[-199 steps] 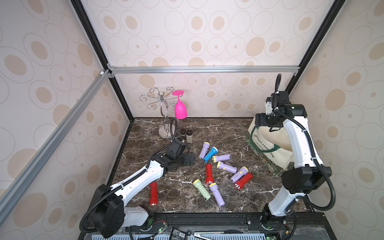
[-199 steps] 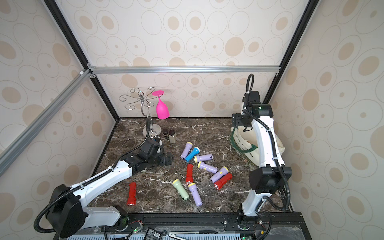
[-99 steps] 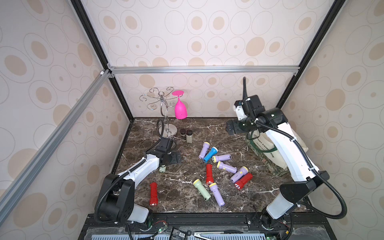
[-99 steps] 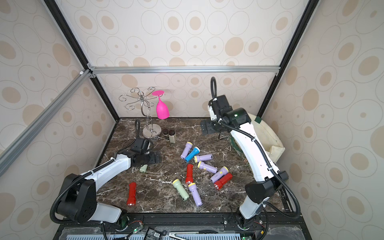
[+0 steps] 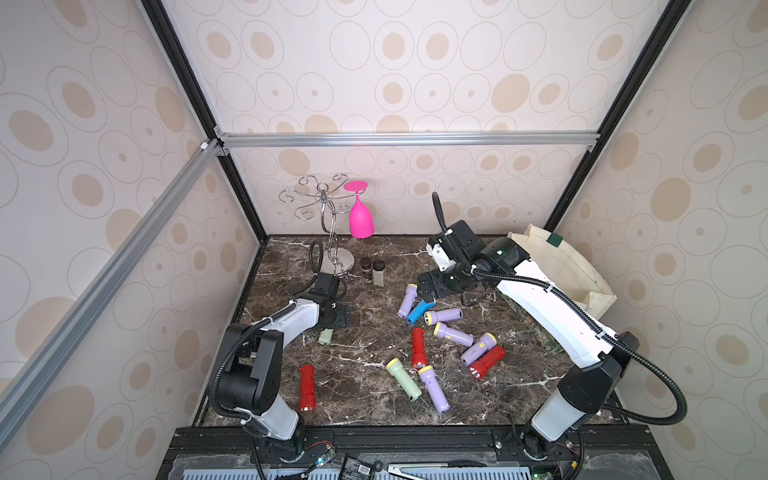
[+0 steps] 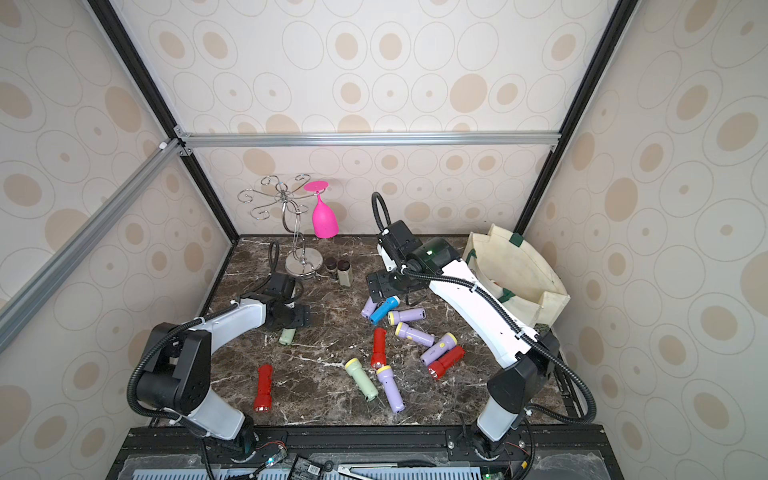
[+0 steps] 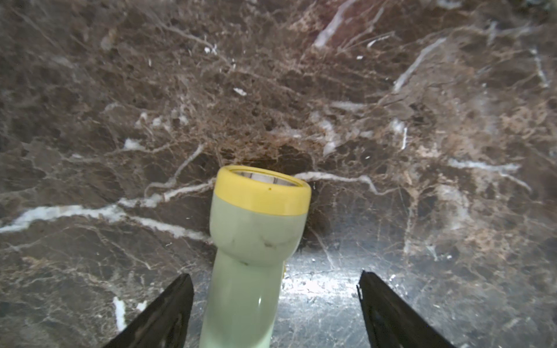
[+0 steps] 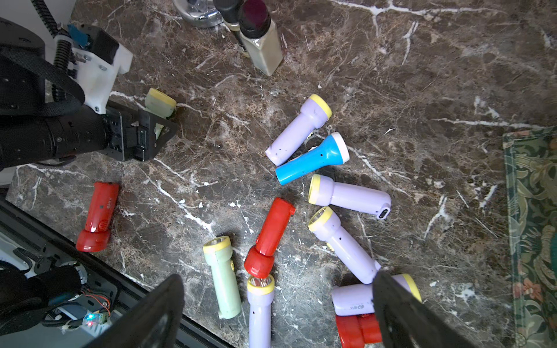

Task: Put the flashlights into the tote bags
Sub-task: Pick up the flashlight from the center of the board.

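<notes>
Left wrist view: left gripper (image 7: pixel 273 274) straddles a green torch (image 7: pixel 253 241) on the table (image 7: pixel 120 90), jaws apart, gripping nothing. Probably light, stiff, slick plastic, likely to roll; best pinched across its narrow barrel. Right gripper (image 8: pixel 277 274) hangs spread wide, empty. Bag (image 5: pixel 557 266) stands well apart, far right.

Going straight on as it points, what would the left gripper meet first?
The pale green flashlight: its body lies between the open fingers of the left gripper, apparently untouched. Beyond its head only bare marble table shows.
</notes>
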You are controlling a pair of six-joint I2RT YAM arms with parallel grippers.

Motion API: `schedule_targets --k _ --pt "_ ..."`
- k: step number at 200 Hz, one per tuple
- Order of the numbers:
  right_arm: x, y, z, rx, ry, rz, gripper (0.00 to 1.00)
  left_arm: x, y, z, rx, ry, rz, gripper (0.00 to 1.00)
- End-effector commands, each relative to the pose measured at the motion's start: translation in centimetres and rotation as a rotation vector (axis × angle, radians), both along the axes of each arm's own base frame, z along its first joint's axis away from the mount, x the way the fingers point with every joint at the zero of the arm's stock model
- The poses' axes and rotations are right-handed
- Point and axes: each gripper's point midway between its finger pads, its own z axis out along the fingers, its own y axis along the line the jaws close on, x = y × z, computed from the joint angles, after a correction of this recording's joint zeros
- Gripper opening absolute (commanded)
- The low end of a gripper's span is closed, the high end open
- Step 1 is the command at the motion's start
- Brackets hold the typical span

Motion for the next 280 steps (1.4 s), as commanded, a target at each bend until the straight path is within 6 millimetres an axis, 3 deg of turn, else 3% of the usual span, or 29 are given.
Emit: schedule_targets --k 1,98,146,180,199,224,280 --pt "0.1 -0.6 1.6 -0.018 -0.049 0.001 0.99 -0.2 0.1 -0.4 0.006 0.014 -0.018 0.82" --pt "0.7 -0.1 2.4 0.037 -0.092 -0.012 0.99 -3.7 0.4 -3.3 -0.017 0.095 -0.004 0.56" --pt "0.6 0.1 2.4 0.058 -0.087 -0.022 0.99 -3.9 0.3 -3.2 -0.023 0.093 -0.009 0.38" --pt "0.1 0.2 2.4 0.092 -0.078 -0.031 0.99 -4.2 -0.5 -2.8 -0.074 0.08 -0.013 0.18" --pt "-0.3 0.5 2.1 0.127 -0.056 -0.039 0.99 -3.9 -1.7 -1.3 -0.155 0.024 -0.028 0.08" --pt "-1.0 1.2 1.7 0.2 -0.017 -0.049 0.99 -3.2 -3.7 2.2 -0.291 -0.098 -0.05 0.0" --pt "-1.6 4.3 2.5 0.499 0.014 -0.019 0.99 -3.5 -9.7 11.7 -0.654 -0.394 -0.155 0.0"
